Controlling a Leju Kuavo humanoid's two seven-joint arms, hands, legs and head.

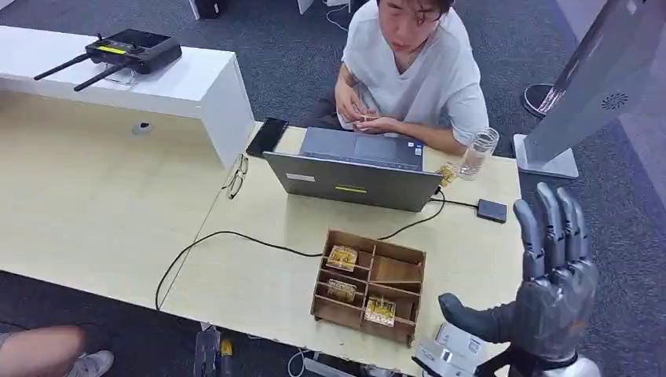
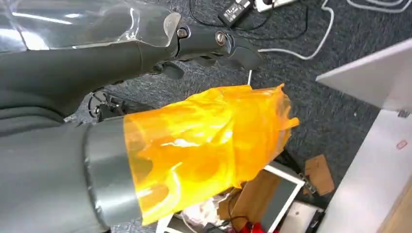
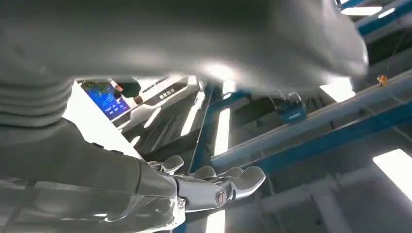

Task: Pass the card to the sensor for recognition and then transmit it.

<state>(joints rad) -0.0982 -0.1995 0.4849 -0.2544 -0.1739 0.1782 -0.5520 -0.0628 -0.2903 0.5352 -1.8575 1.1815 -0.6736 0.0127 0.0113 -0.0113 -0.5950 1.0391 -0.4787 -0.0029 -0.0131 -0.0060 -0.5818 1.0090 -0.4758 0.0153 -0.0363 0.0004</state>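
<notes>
Dark grey right hand, long segmented fingers and a thick thumb, set on a white rounded wrist. Left hand matte grey with a clear glossy cover, silver screws along one dark finger, thumb wrapped in crinkled orange film. Ribbed grey cover and pale metallic fingers seen from the right wrist.

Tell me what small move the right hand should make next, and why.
Probably lower the right hand toward the wooden tray to pick a card. The hand is raised beside the tray, fingers spread and holding nothing, while the cards lie in the tray's compartments, so nothing has been taken for the sensor yet.
</notes>
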